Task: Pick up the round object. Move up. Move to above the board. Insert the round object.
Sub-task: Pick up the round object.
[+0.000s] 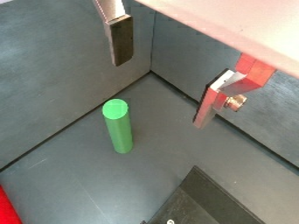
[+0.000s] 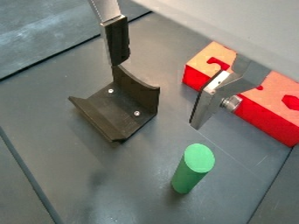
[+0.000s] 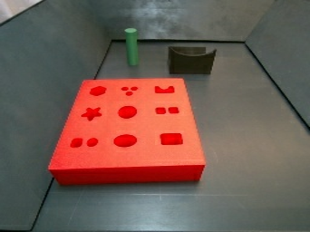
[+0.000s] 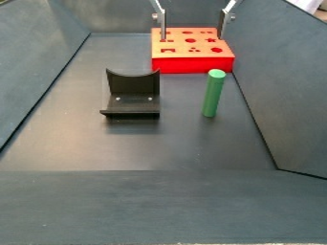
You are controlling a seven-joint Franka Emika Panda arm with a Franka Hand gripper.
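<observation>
The round object [image 4: 215,93], a green peg, stands upright on the floor, long axis vertical, near the board [image 4: 192,59]. The gripper [image 4: 193,11] hangs wide and empty; in that side view, the peg lies toward six o'clock of it.

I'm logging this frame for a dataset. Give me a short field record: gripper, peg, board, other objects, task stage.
gripper: open, empty, above the floor, its fingers visible above the board in a side view
green peg: upright on the floor, apart from the gripper
red board: flat on the floor, cut-out holes empty
dark notched block: beside the peg, not touching it
task stage: peg not yet grasped
</observation>
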